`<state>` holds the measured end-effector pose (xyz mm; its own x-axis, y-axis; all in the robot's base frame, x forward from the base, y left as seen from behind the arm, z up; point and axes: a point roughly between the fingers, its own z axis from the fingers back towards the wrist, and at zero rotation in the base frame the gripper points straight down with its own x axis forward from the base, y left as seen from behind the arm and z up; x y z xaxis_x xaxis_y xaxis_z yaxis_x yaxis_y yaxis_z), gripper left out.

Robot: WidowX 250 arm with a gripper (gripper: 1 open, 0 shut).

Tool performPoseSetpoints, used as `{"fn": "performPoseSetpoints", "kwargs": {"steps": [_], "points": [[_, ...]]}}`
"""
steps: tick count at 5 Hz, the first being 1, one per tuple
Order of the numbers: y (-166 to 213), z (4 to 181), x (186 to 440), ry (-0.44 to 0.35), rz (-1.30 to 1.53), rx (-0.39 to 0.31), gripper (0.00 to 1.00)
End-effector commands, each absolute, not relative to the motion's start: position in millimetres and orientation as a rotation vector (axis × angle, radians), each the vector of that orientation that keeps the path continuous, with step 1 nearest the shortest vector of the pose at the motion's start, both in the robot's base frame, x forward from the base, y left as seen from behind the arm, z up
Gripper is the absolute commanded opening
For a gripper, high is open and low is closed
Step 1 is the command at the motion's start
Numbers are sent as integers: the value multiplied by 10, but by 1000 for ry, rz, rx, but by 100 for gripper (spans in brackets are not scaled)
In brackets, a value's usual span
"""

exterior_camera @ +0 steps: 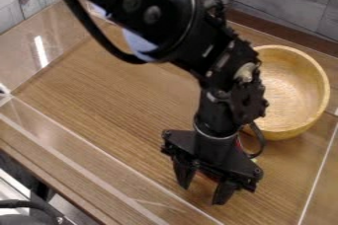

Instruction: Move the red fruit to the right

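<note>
My black gripper (205, 181) points straight down at the wooden table (93, 101), near its front edge and in front of the bowl. Its two fingers (187, 175) stand apart with their tips at the table top, and mostly wood grain shows in the gap between them. Only slivers of the red fruit show in this view; the fingers and the wrist hide the rest. The bulky black arm reaches in from the upper left and covers the middle of the table.
A light wooden bowl (298, 97) sits at the right, just behind the gripper's wrist. Clear plastic walls (53, 135) rim the table at the front and left. A tiled wall stands behind.
</note>
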<state>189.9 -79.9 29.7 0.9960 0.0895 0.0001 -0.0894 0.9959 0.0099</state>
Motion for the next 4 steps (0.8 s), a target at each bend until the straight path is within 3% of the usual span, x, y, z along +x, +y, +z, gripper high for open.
{"fn": "performPoseSetpoints", "kwargs": {"steps": [1, 3, 4], "points": [[-832, 448, 2022, -47, 85, -6, 0], [-846, 854, 2157, -89, 69, -32, 0], [-884, 1141, 2296, -123, 44, -50, 0]]}}
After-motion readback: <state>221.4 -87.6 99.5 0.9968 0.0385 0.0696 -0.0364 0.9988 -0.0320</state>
